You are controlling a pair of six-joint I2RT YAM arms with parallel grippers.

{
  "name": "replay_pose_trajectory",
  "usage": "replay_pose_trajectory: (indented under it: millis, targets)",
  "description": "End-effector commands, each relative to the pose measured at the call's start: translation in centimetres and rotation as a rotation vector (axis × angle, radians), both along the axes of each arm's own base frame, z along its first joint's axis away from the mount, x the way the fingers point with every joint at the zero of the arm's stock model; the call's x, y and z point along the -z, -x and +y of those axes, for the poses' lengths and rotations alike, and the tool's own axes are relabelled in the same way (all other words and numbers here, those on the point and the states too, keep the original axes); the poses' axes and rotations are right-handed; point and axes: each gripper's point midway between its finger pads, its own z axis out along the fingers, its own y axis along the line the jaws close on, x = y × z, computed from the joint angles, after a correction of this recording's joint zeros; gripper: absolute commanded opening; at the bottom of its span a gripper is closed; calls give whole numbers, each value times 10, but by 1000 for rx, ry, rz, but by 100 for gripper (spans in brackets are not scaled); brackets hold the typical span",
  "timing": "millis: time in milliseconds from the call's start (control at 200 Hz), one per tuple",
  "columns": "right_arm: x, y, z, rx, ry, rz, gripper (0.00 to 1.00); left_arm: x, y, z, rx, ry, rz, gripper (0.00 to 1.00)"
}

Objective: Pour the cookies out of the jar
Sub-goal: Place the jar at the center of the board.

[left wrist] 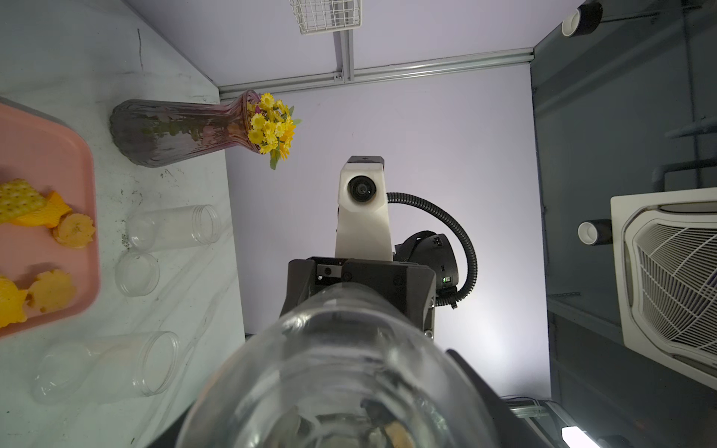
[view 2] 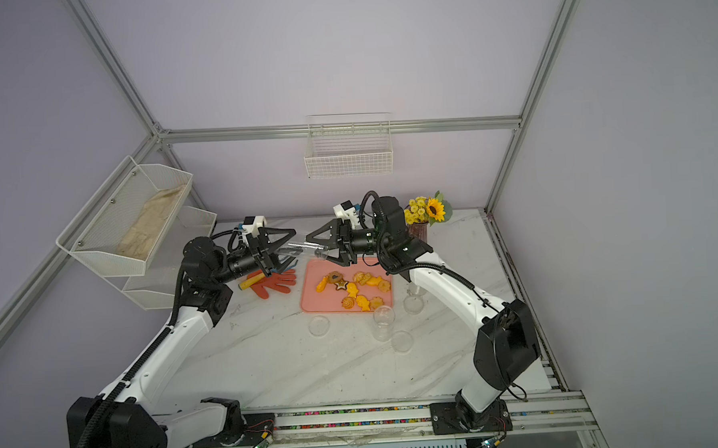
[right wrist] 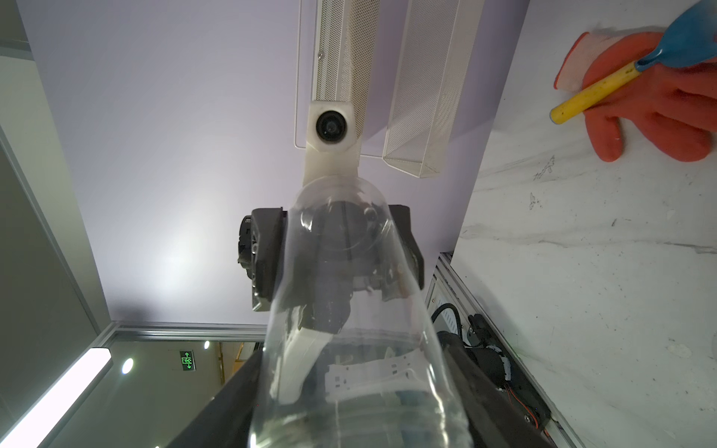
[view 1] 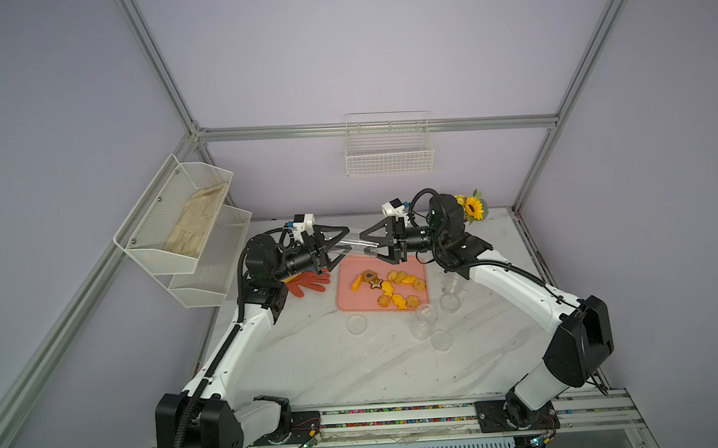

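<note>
Over tray's [view 1: 346, 306] far edge: left tool [view 1: 345, 242] parted around jar [view 1: 355, 244] base. Jar kept level, likely for handover. Right tool [view 1: 368, 246] parted around mouth end. Firm grip at either: cannot tell. Cookies [view 1: 387, 288] lying on tray.

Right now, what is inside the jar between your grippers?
The jar looks empty along its clear middle; the cookies lie on the tray. Its ends, in the left gripper and right gripper, are partly hidden.
</note>
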Motion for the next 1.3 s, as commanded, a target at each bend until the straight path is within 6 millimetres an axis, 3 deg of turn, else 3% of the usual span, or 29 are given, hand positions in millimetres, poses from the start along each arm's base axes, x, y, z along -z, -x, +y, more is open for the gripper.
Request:
replay_pose_trajectory:
  millis: [0, 115, 345, 435, 525, 600, 720, 965, 1120, 1295]
  targets:
    - [-10, 2, 2, -5, -28, -20, 69, 3, 3, 0, 6, -1, -21, 83]
    - [-7, 5, 1, -17, -16, -19, 68, 3, 3, 3, 0, -7, -20, 100]
    - [4, 4, -14, -8, 45, 21, 64, 10, 5, 22, -60, -97, -4, 100]
    - [27, 1, -28, 14, 168, 45, 60, 30, 11, 41, -153, -284, 44, 100]
    - [56, 11, -41, -6, 349, 72, 61, 49, 21, 73, -289, -551, 87, 100]
    - [80, 17, -52, -28, 514, 56, 60, 51, 28, 90, -342, -660, 85, 100]
    - [121, 35, -70, -121, 811, 32, 60, 51, 34, 93, -344, -671, 78, 100]
    - [178, 62, -65, -322, 1209, -54, 60, 55, 36, 92, -335, -673, 81, 100]
    - [200, 68, -70, -403, 1415, -120, 60, 58, 39, 94, -333, -689, 83, 100]
    - [221, 75, -64, -421, 1478, -129, 60, 63, 42, 96, -336, -706, 91, 100]
